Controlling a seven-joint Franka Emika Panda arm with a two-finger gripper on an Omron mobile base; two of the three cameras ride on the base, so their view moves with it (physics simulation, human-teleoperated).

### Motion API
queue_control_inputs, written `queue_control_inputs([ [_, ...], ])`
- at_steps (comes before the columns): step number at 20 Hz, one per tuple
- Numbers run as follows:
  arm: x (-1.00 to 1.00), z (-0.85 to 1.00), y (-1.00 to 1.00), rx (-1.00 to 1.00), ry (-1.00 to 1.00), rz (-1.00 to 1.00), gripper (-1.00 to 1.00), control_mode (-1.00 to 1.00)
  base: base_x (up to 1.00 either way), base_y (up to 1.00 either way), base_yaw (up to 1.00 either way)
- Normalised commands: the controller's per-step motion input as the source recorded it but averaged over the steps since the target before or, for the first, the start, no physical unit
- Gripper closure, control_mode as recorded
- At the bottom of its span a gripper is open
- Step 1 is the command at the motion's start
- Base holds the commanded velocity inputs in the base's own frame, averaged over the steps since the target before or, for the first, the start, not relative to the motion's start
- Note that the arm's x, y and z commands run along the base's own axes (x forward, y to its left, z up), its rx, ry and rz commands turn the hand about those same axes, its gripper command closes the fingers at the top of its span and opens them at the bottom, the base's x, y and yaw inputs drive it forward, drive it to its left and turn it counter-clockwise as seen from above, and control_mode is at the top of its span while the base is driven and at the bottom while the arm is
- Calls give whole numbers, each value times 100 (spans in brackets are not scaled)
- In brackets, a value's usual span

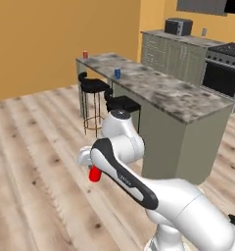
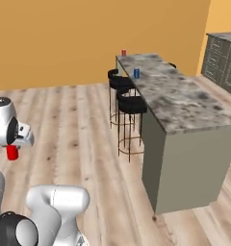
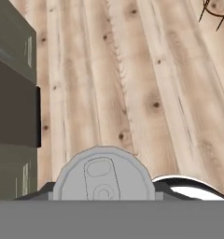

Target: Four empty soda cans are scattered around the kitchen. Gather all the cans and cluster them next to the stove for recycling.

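A red soda can (image 1: 95,175) hangs below my gripper (image 1: 92,166), which is shut on it above the wood floor. From the right base camera the same can (image 2: 12,153) sits under the gripper (image 2: 13,145) at the far left. Its silvery top (image 3: 103,176) shows between the dark fingertips (image 3: 47,189) in the hand view. A second red can (image 1: 85,54) (image 2: 123,53) stands at the far end of the island counter (image 1: 163,90). A blue can (image 1: 117,73) (image 2: 136,73) stands nearer on it. The stove (image 1: 226,66) is at the far right.
Two black bar stools (image 1: 94,87) (image 2: 131,104) stand along the island's side. A black microwave (image 1: 178,26) sits on the back counter beside grey-green cabinets (image 1: 171,54). A cabinet front (image 3: 13,88) lies at the left of the hand view. Open plank floor (image 1: 36,147) spreads to the left.
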Motion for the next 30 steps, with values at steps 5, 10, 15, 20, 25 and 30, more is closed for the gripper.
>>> queue_control_inputs([
  [5, 0, 0, 0, 0, 0, 0, 100, 100, 49, -51, -1],
  [10, 0, 0, 0, 0, 0, 0, 100, 100, 42, -59, 0],
  [15, 0, 0, 0, 0, 0, 0, 100, 100, 38, -57, 0],
  [20, 0, 0, 0, 0, 0, 0, 100, 100, 37, -56, 0],
  [25, 0, 0, 0, 0, 0, 0, 100, 100, 37, -56, 1],
  [30, 0, 0, 0, 0, 0, 0, 100, 100, 34, -59, 0],
])
